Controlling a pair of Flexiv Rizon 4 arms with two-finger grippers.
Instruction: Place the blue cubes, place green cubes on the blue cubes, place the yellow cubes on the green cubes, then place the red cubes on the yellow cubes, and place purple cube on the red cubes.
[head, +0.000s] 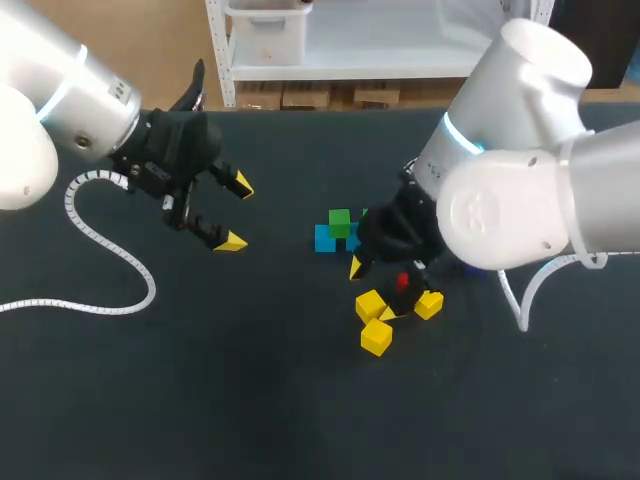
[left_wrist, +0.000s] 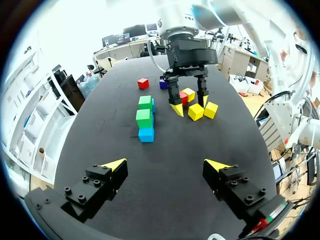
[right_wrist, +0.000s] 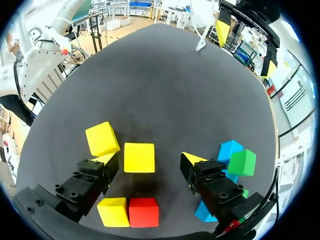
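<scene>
The right end effector (right_wrist: 148, 158) points down at a slant at the desk (head: 250, 400), just beside the blue-and-green cluster (head: 335, 232). Its fingers are spread. One yellow cube (right_wrist: 139, 157) lies between the fingertips with a gap on each side, so we see no contact. A second yellow cube (right_wrist: 102, 138) lies just outside the finger that is farther from the cluster. A third yellow cube (right_wrist: 113, 212) and a red cube (right_wrist: 144, 212) touch side by side under the end effector body. The right arm (head: 520, 170) bends steeply down over the cluster.

In the cluster, a green cube (left_wrist: 144, 118) sits on a blue cube (left_wrist: 146, 134), with a second green-on-blue pair just behind it. A purple cube (left_wrist: 163, 84) and a second red cube (left_wrist: 143, 83) lie near the cluster.

The left end effector (left_wrist: 165, 165) is well apart from the cluster, its fingers spread and aimed towards it.
</scene>
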